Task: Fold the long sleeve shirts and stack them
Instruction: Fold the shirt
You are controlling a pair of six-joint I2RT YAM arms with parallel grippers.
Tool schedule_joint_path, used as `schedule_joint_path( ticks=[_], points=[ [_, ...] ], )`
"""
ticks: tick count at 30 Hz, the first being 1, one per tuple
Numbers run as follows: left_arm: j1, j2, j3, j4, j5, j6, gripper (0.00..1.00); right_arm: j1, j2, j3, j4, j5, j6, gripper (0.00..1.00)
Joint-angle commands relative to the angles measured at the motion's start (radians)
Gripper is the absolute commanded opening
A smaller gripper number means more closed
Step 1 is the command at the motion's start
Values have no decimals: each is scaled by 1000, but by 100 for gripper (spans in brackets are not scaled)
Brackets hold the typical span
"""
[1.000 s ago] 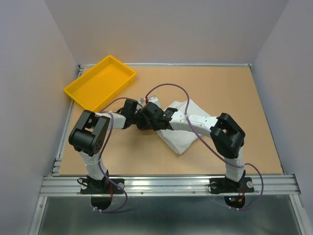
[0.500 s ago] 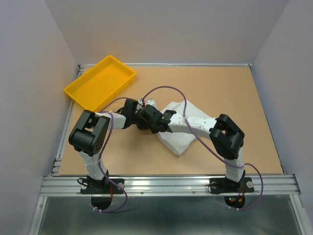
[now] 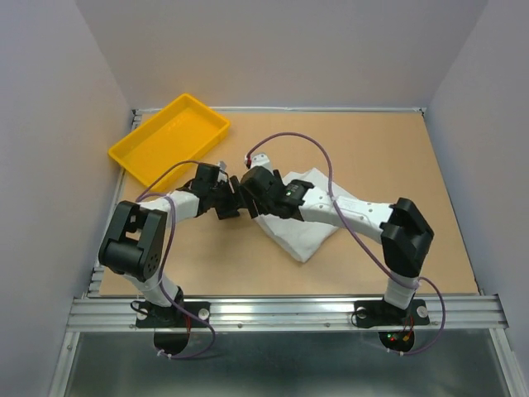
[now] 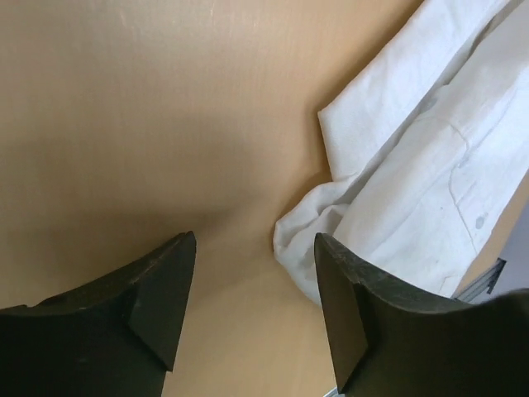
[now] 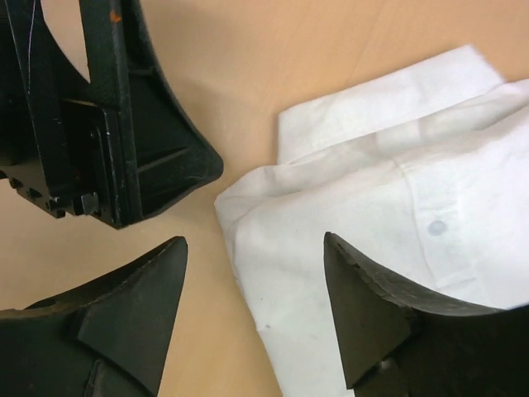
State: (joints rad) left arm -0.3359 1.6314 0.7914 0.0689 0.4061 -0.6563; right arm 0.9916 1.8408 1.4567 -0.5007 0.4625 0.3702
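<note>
White long sleeve shirt (image 3: 310, 227) lies folded in a compact bundle near the middle of the table (image 3: 397, 157), a little towards the near edge.

At the far left corner sits a yellow tray (image 3: 169, 141), set at an angle and well apart from the shirt. The left arm rises from its base at the near edge, bends sharply at the elbow by the left edge, and reaches low towards the middle. The left end effector (image 3: 225, 203) hangs just beside the shirt's left corner. Its jaws stand wide with nothing held, and its wrist view shows bare table and a rumpled shirt edge (image 4: 413, 182) beyond the fingers (image 4: 165, 289).

The right end effector (image 3: 252, 186) faces it closely, just above the same corner, also spread wide and empty. Its camera shows the shirt's folded layers (image 5: 372, 215) and the left end effector (image 5: 107, 124) close by. The right arm stretches long and low over the shirt from an elbow near the right.
</note>
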Motion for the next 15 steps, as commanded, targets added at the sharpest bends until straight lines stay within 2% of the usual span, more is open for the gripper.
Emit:
schedule_joint_path(
  ticks=[1, 4, 9, 13, 15],
  points=[
    [31, -99, 9, -67, -68, 46, 81, -56, -155, -39, 44, 35, 42, 73],
    [20, -151, 71, -124, -116, 76, 86, -177, -248, -136, 44, -30, 98, 73],
    [-116, -206, 208, -132, -171, 104, 86, -405, -397, -327, 106, -174, 145, 71],
    [-218, -131, 299, -97, -92, 116, 83, -591, -526, -529, 239, -370, 208, 68],
    [-251, -58, 334, -90, -63, 113, 79, -684, -549, -594, 307, -542, 234, 67]
  ],
)
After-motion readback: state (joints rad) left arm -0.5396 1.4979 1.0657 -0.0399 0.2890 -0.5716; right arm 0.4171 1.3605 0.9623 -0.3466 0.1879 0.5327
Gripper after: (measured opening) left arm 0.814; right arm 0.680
